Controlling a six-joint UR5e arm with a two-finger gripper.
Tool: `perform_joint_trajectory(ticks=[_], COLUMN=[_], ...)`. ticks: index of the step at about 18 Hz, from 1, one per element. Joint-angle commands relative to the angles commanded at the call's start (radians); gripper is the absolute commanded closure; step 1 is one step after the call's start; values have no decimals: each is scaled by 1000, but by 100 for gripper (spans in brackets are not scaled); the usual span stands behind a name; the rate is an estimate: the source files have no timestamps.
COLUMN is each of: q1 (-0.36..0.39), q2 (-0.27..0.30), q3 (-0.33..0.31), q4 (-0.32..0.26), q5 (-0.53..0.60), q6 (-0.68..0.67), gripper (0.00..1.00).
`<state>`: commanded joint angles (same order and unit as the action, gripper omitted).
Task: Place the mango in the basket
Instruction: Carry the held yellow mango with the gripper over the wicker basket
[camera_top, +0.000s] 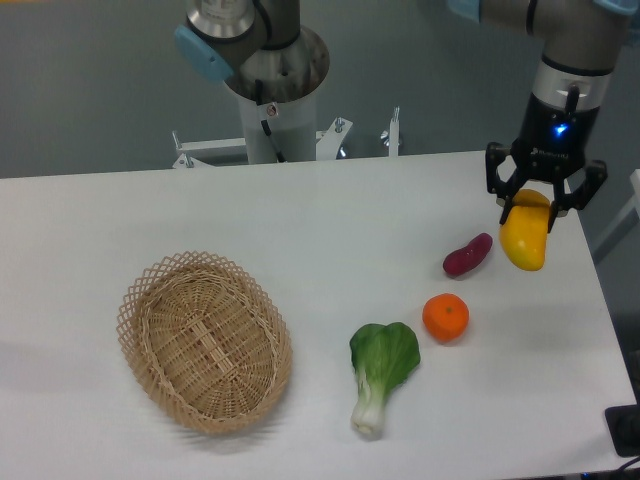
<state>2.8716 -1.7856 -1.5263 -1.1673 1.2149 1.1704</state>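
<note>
The mango (525, 242) hangs near the far right corner of the desk (300, 230), gripped at its upper end by the end effector (531, 203). The fruit is yellow-orange, its long axis close to vertical, with its lower end tilted slightly toward the front. It seems to be raised off the surface, though the gap beneath it cannot be judged clearly. The black fingers of the end effector are closed onto the top of the mango from either side, and most of the fruit shows below them. A small blue light glows on the wrist above.

Just to the left of the mango lies a sweet potato (468, 255), small and purple-red, resting on the desk at a slant with its higher end pointing toward the mango. The two are close but apart. In front of the sweet potato, a little toward the left, sits an orange (446, 317), round and on its own. Further left and nearer the front edge lies a bok choy (380, 370), with its dark green leaves toward the orange and its pale stalk pointing at the front edge.

The basket (205, 340) stands well apart from all of these, toward the front left corner of the desk. It is oval, tan and woven, with an open lattice rim, and nothing lies in it. The arm's base column (275, 100) rises behind the far edge, around the middle.
</note>
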Motion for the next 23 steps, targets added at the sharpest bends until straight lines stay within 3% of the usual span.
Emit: perform_joint_trajectory(ticks=[5,12,14,17,23], q1=[-14,-58,-109,-207,-438], q2=[17,107,109,92,-1], q3=[-17,-156,-158,-160,-153], q4=[-2,18,46,138,244], q5=[0,0,2,21,188], q6=[-43,-107,-202,-375,-656], gripper=[51,51,51,51,51])
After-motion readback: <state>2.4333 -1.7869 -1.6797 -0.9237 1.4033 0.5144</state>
